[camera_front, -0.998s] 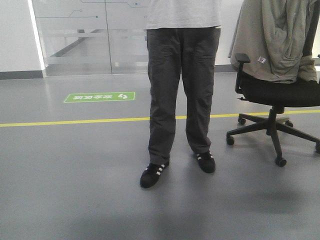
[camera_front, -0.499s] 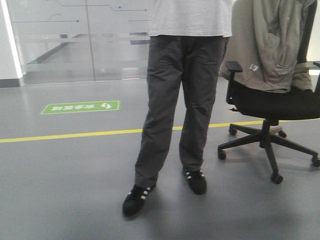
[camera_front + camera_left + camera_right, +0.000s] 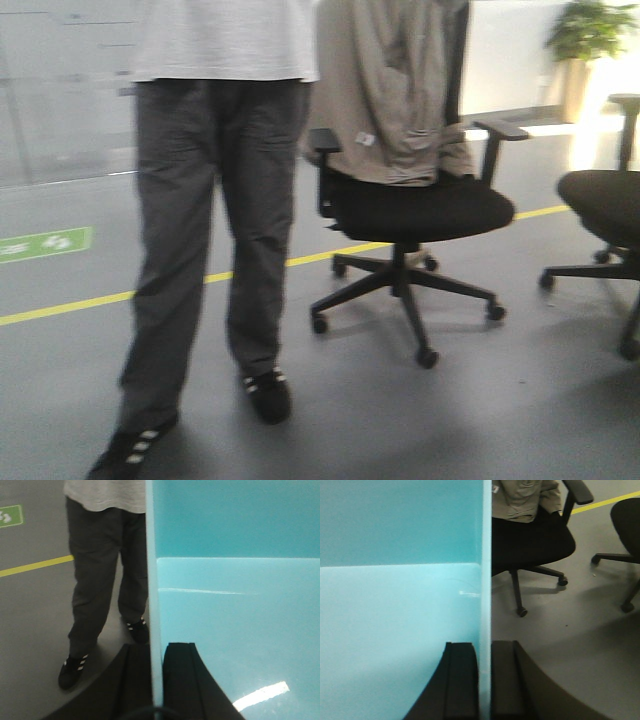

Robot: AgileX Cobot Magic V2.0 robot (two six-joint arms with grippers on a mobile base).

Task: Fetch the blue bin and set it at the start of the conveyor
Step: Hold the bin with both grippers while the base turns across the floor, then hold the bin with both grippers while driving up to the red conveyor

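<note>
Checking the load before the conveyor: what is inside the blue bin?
The bin shows a bare floor and walls in both wrist views. One finger each of the left gripper and right gripper sits inside its walls, hiding the floor under them.

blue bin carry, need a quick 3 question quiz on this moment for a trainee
1. True or false: the left gripper is open and holds nothing.
2. What hangs over the back of the office chair? A) a beige jacket B) a red bag C) nothing
3. Fill in: the right gripper pinches a wall of the blue bin with one finger inside and one ___.

Key
1. False: it is shut on a wall of the blue bin.
2. A
3. outside
</note>
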